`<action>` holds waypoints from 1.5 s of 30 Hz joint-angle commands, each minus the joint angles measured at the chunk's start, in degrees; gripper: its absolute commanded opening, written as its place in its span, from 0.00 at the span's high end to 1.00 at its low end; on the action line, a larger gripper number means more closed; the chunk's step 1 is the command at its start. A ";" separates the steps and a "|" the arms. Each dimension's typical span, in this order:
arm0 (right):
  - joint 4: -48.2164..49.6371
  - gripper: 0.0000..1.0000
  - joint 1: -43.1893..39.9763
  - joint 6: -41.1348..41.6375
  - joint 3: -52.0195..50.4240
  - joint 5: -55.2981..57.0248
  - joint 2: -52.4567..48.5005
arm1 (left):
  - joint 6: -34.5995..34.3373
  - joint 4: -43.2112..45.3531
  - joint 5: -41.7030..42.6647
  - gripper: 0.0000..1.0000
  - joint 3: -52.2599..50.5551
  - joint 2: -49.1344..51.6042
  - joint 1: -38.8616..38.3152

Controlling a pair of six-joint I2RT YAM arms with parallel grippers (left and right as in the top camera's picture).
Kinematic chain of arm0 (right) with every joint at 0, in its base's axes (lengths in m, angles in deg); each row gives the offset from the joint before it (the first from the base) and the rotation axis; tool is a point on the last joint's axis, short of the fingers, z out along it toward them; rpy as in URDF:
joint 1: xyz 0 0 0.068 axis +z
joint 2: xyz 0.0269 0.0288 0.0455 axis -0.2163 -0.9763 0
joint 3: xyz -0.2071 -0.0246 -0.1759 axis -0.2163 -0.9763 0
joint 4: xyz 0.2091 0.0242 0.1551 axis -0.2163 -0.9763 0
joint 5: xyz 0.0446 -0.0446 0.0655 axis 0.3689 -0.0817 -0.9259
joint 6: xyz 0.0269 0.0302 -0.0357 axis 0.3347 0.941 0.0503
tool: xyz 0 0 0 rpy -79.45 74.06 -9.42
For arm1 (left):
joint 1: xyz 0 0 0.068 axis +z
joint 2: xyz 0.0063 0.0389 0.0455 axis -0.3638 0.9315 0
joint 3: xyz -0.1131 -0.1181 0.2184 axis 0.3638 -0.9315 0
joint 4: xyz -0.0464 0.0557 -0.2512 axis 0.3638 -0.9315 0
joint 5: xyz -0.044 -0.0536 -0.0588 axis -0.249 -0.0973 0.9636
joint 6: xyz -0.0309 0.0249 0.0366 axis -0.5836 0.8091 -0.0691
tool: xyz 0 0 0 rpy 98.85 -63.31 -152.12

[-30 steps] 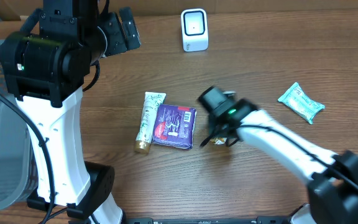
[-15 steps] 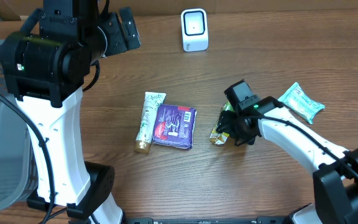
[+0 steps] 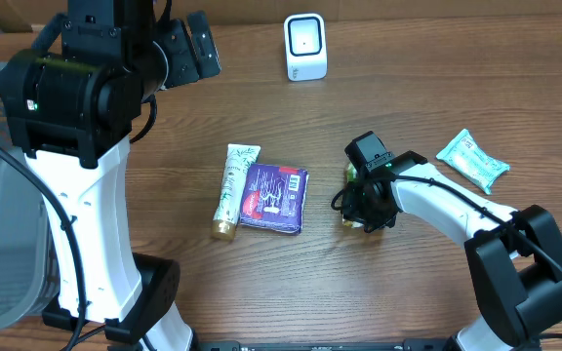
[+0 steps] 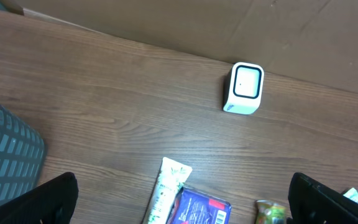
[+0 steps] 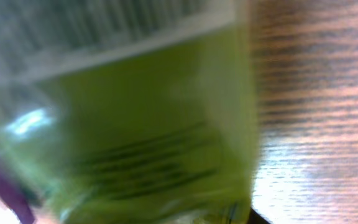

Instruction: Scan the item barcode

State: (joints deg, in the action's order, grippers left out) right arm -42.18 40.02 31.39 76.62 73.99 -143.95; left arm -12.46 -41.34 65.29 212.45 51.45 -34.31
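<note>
The right gripper (image 3: 363, 205) has lowered slightly, covering the green packet (image 5: 135, 124) mid-table, five o'clock of the scanner (image 3: 305, 46), with bare wood between. Its grip: cannot tell. The left gripper (image 3: 191, 47) gapes wide.

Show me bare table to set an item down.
Bare table lies between the scanner and the tube and purple pack, and between scanner and mint wrapper. Crowded: tube beside pack, right end effector over the green packet nearby.
</note>
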 commanded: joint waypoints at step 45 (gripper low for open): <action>-12.55 0.18 9.99 -12.57 14.36 23.54 -0.42 | -0.44 0.07 -0.79 0.00 -0.20 0.31 0.22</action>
State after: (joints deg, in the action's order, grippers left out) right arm -54.11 52.00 12.29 86.98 98.65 -147.51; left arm -12.46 -41.36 65.29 212.45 51.45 -34.31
